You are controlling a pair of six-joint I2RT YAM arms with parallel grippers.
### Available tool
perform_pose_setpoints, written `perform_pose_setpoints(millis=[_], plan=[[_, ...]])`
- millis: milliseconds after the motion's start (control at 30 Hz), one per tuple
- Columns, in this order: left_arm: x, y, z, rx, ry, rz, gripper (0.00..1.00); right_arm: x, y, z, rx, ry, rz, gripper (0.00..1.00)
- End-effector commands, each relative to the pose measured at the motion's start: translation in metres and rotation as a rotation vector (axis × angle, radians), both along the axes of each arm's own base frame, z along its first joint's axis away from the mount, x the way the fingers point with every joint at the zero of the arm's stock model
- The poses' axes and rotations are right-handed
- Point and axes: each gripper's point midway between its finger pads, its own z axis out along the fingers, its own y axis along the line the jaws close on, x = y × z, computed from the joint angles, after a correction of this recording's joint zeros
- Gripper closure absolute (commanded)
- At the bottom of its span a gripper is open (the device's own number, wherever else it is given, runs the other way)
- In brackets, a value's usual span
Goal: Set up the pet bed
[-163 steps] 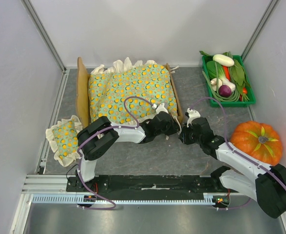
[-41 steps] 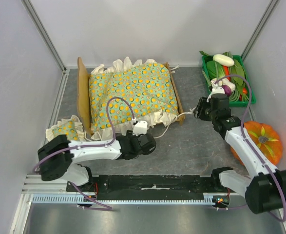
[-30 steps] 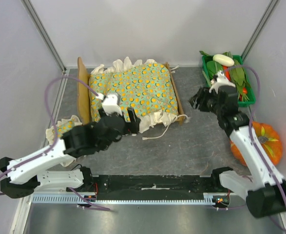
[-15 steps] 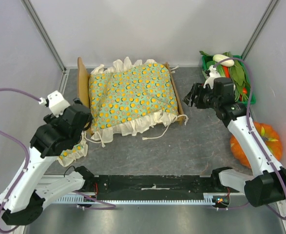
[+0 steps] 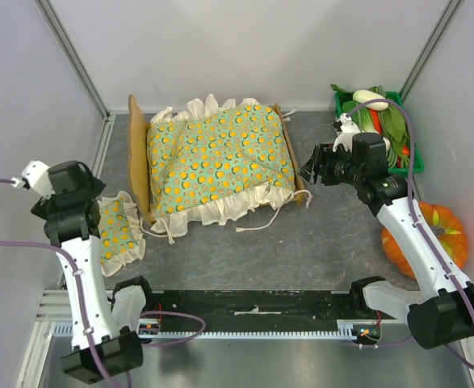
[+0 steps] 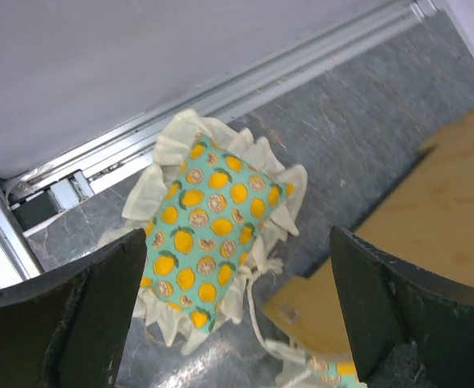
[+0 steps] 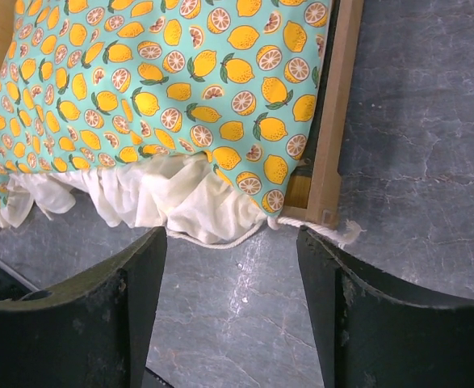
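The pet bed (image 5: 137,153) is a light-wood frame with a tall headboard at its left end. A green orange-dotted frilled cushion (image 5: 216,158) covers it, and its white frill hangs over the near edge. A small matching pillow (image 5: 115,230) lies on the table left of the headboard. My left gripper (image 5: 85,214) hangs open above that pillow (image 6: 208,234), holding nothing. In the left wrist view the headboard (image 6: 430,218) shows at the right. My right gripper (image 5: 311,171) is open above the bed's near right corner, over its wooden end rail (image 7: 337,105) and the cushion (image 7: 164,73).
A green crate of vegetables (image 5: 378,133) stands at the back right and an orange pumpkin (image 5: 426,234) at the right edge. A white cord (image 5: 261,222) trails on the grey table in front of the bed. Walls and an aluminium rail (image 6: 220,89) close in the left side.
My left arm has swung from the cushion's near edge out to the far left, over the small pillow. My right gripper has risen, shifted slightly back and opened wider.
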Motion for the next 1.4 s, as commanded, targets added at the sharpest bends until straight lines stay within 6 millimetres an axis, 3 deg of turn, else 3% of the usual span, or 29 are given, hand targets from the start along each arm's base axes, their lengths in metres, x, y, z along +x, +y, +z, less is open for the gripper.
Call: perform_pose_setpoints(millis=[0,67,133,167,300,467,567,700,800,833,900,933,1033,1267,1367], plan=[[0.022,0.018,-0.033,-0.16,0.008,-0.075,0.0,-0.006,0.006,0.023,0.011,-0.057,0.059,0.27],[0.017,0.005,-0.076,-0.269,0.09,-0.097,0.05,-0.009,0.006,0.023,0.005,-0.063,0.068,0.27],[0.019,-0.005,-0.096,-0.31,0.094,-0.143,0.1,-0.012,0.005,0.021,-0.008,-0.059,0.075,0.27],[0.011,-0.009,-0.117,-0.337,0.132,-0.134,0.1,-0.014,0.004,0.021,-0.011,-0.061,0.079,0.26],[-0.004,0.002,-0.144,-0.309,0.201,-0.051,0.13,-0.02,0.003,0.024,-0.027,-0.057,0.1,0.26],[-0.006,0.015,-0.164,-0.299,0.288,0.004,0.16,-0.024,0.001,0.028,-0.052,-0.069,0.116,0.26],[-0.003,0.017,-0.168,-0.309,0.312,0.001,0.23,-0.025,0.0,0.028,-0.055,-0.07,0.116,0.25],[-0.002,0.017,-0.181,-0.329,0.355,-0.002,0.25,-0.029,0.0,0.027,-0.056,-0.067,0.12,0.25],[-0.002,0.017,-0.181,-0.326,0.362,-0.011,0.46,-0.031,-0.001,0.03,-0.059,-0.076,0.117,0.25],[-0.001,0.018,-0.179,-0.321,0.353,-0.013,0.59,-0.031,-0.002,0.029,-0.061,-0.074,0.117,0.25],[0.001,0.016,-0.179,-0.32,0.346,-0.035,0.68,-0.033,-0.002,0.03,-0.062,-0.078,0.117,0.25],[0.002,0.015,-0.179,-0.322,0.342,-0.045,0.79,-0.033,-0.003,0.031,-0.065,-0.079,0.118,0.25],[0.003,0.01,-0.182,-0.34,0.347,-0.071,0.98,-0.037,-0.004,0.033,-0.07,-0.086,0.118,0.25],[0.006,0.011,-0.165,-0.298,0.29,-0.098,0.98,-0.043,-0.007,0.036,-0.079,-0.096,0.113,0.25],[0.003,0.021,-0.152,-0.235,0.28,-0.07,0.81,-0.043,-0.008,0.037,-0.077,-0.095,0.108,0.25]])
